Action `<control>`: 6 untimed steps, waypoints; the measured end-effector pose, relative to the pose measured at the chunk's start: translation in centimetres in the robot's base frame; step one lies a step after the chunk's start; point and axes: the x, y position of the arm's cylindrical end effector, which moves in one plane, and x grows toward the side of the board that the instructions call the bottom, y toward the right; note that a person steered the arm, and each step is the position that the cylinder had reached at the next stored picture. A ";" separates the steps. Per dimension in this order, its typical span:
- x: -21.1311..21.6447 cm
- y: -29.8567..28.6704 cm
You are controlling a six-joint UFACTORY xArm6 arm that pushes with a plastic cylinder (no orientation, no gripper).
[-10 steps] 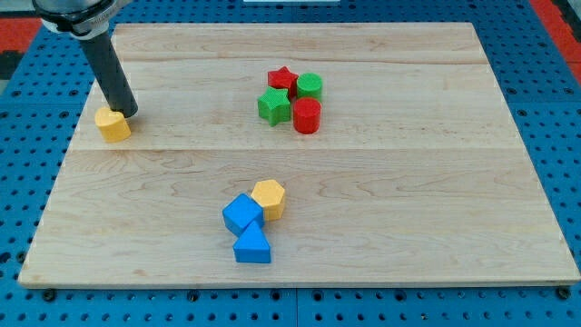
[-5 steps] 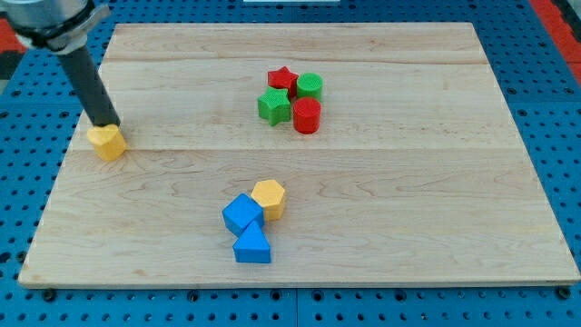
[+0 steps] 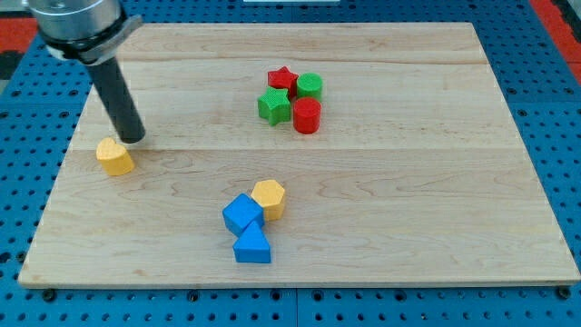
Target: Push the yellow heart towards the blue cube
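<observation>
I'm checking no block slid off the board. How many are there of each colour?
Yellow: 2, heart and hexagon
Blue: 2, cube and wedge
Red: 2, star and cylinder
Green: 2, star and cylinder
Total: 8

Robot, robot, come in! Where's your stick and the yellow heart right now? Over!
My tip just above-right of the yellow heart. Heart far to the view's left of the blue cube. Yellow hexagon sits against cube's right. Path between clear.

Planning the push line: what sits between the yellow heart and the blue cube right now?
Nothing: in the camera view only bare wood lies between the yellow heart and the blue cube. My tip sits just above-right of the heart.
</observation>
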 end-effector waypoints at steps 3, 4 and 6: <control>4.7 -1.5; 4.7 -0.2; 8.4 6.3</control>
